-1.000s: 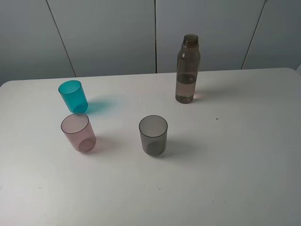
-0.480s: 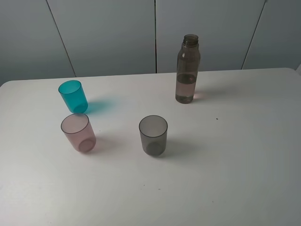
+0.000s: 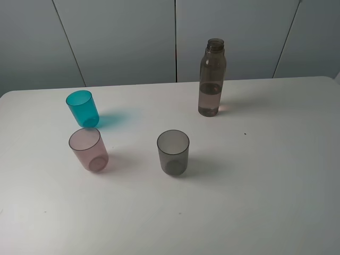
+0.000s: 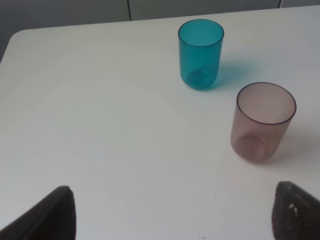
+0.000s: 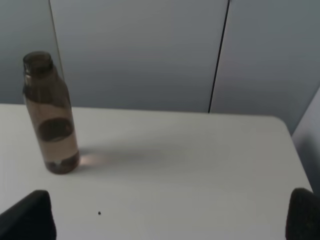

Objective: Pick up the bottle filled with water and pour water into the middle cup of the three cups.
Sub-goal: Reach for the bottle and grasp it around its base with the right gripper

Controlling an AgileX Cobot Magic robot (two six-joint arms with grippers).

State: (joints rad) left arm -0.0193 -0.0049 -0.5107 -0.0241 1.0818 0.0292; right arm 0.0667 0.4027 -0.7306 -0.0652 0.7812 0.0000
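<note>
Upright on white table [image 4: 100,125]: teal cup [image 4: 201,52], middle cup [image 4: 262,121]; fingers [image 4: 52,215] wide apart.

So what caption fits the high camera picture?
A teal cup, pink cup, grey cup and part-full bottle on a white table.

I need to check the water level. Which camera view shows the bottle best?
The right wrist view: the bottle stands close and whole, its waterline plain. The exterior high view shows it whole too, but smaller. The left wrist view misses it.

white table [image 3: 276,202], grey panelled wall [image 3: 122,37]
</note>
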